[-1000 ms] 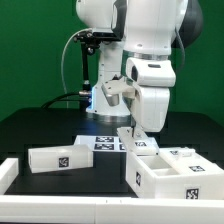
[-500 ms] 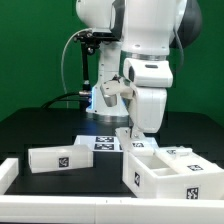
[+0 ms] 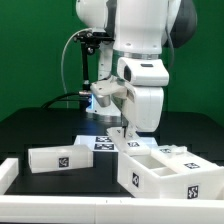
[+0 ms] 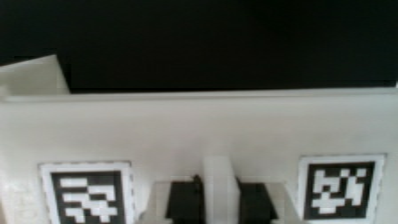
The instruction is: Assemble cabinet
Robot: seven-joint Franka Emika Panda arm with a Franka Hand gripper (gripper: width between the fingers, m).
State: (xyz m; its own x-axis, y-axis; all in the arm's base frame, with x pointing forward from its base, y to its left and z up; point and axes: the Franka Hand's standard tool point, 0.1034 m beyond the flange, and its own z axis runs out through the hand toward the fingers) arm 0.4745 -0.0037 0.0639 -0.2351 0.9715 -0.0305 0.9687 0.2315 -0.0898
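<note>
The cabinet body, an open white box with inner compartments and tag markers, stands on the black table at the exterior view's right. My gripper comes down on its far-left corner and is shut on a thin upright wall of the box. In the wrist view that wall rises between my two dark fingers, gripper, with one tag marker on either side. A loose white cabinet panel with one tag lies to the exterior view's left, apart from the box.
The marker board lies flat behind the gripper, between the loose panel and the box. A low white rail runs along the table's front and left edge. Cables hang by the arm's base.
The arm has shifted toward the exterior view's left, and the cabinet body has slid with it, closer to the loose panel. The grip stays shut.
</note>
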